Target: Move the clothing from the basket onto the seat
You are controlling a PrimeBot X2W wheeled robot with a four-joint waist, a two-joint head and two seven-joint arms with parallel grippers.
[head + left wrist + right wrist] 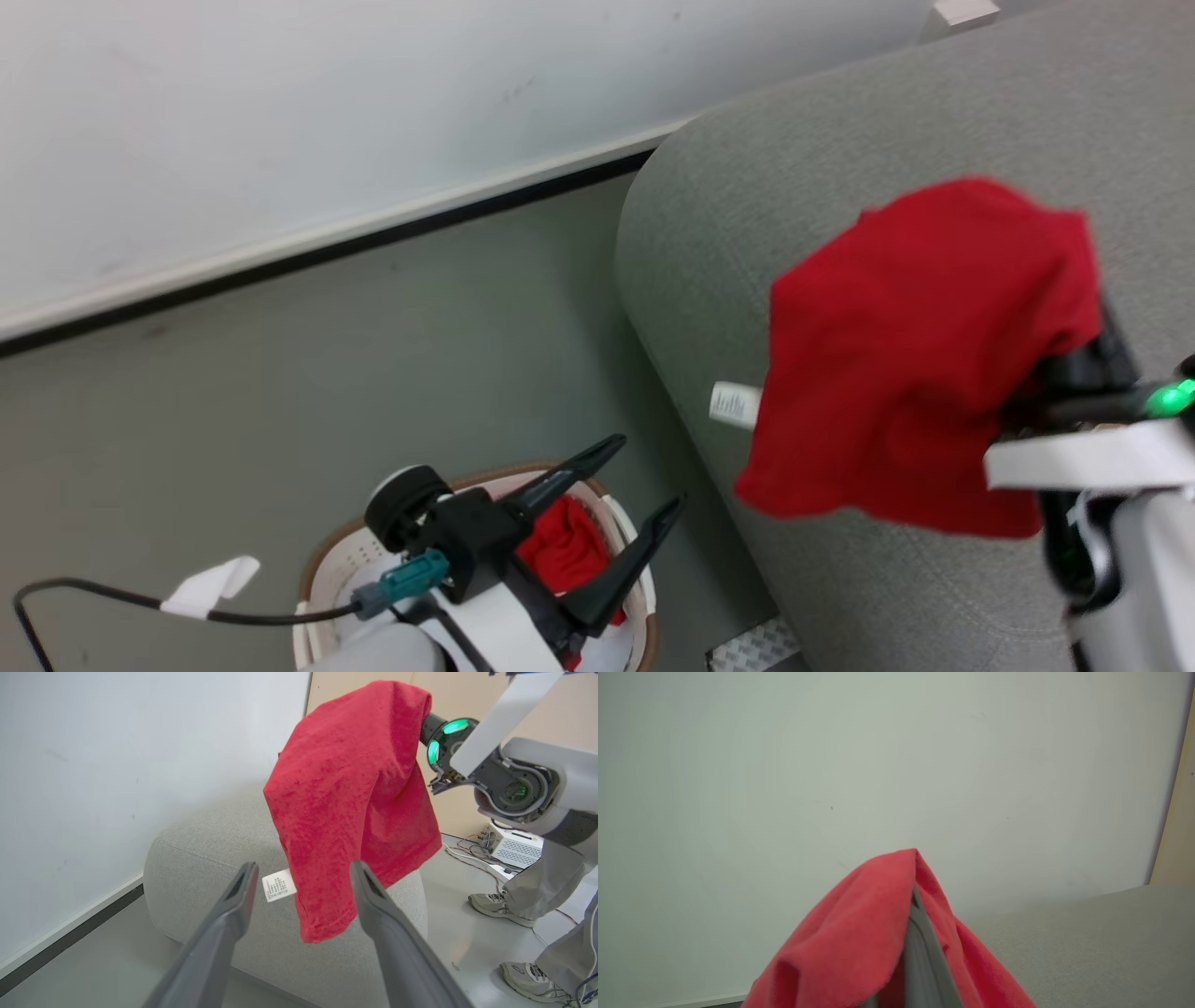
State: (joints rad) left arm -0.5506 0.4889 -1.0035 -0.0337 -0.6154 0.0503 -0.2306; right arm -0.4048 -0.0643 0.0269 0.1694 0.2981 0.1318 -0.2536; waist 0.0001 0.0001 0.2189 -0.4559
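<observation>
Right pincer point(917, 905) apparently beneath draped clothing point(915, 355)

**Lighting and picture quality: bright, even indoor light**

Soft, diffuse light is cast from overhead, and no hard shadows are thrown. The wall point(280, 112) is washed pale without glare. In the left wrist view a faint shadow is laid on the floor point(93, 970) along the foot of the sofa point(210, 868). In the head view the red garment point(915, 373) is smeared at its edges by blur, and a green lamp point(1172, 399) is blown out to a glow. The left gripper point(303, 865) is rendered soft, close to the lens. In the right wrist view the near cloth is out of focus.
</observation>
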